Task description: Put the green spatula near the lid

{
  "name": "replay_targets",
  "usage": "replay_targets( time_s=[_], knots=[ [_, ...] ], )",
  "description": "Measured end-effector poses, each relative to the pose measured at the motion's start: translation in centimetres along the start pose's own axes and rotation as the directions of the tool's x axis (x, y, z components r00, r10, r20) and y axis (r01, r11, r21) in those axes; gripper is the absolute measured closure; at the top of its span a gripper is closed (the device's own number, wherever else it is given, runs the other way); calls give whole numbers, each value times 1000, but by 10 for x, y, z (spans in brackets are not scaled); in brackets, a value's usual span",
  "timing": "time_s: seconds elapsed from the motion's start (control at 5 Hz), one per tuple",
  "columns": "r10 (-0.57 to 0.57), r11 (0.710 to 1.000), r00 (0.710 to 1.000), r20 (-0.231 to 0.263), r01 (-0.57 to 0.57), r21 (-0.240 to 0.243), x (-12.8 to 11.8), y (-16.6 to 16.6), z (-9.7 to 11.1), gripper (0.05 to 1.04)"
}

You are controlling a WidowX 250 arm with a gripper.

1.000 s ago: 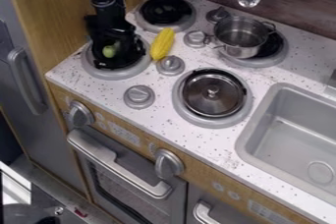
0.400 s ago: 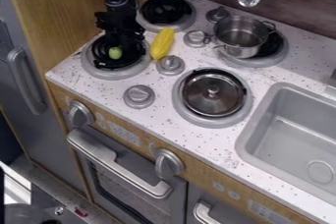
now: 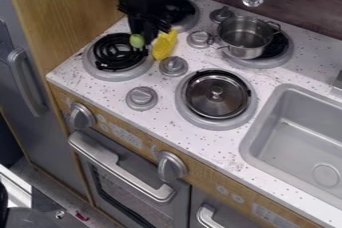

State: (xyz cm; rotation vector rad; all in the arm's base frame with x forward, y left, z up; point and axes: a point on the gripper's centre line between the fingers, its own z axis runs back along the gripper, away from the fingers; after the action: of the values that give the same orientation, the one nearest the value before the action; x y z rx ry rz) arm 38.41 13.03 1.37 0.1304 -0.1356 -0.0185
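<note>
Yellow corn [image 3: 164, 48] beside a knob [image 3: 174, 66], metal pot [image 3: 246, 37] on a burner [image 3: 272, 61], grey sink [image 3: 294, 144]

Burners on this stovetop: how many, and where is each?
4: one uncovered burner at left; a burner behind it, partly hidden by the arm; a burner under the pot, upper right; a burner under the lid, centre.

no readable text, no legible labels or numbers

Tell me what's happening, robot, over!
Gripper over stove. Green thing at its tip, away from lid. Yellow corn maybe in the way.
</note>
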Motion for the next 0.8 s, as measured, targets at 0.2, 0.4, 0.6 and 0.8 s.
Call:
replay_targets(
  time_s=[0.2,0.4,0.6,0.8],
  knots=[
    [0,998,1000,-30,-2,-59,-11,-37,-9,770],
    [23,994,998,-56,-29,-106,-25,-58,-20,770],
    [37,991,997,-74,-46,-123,-37,-64,-29,711],
    [37,991,996,-76,-46,-123,-37,-65,-31,398]
  ],
)
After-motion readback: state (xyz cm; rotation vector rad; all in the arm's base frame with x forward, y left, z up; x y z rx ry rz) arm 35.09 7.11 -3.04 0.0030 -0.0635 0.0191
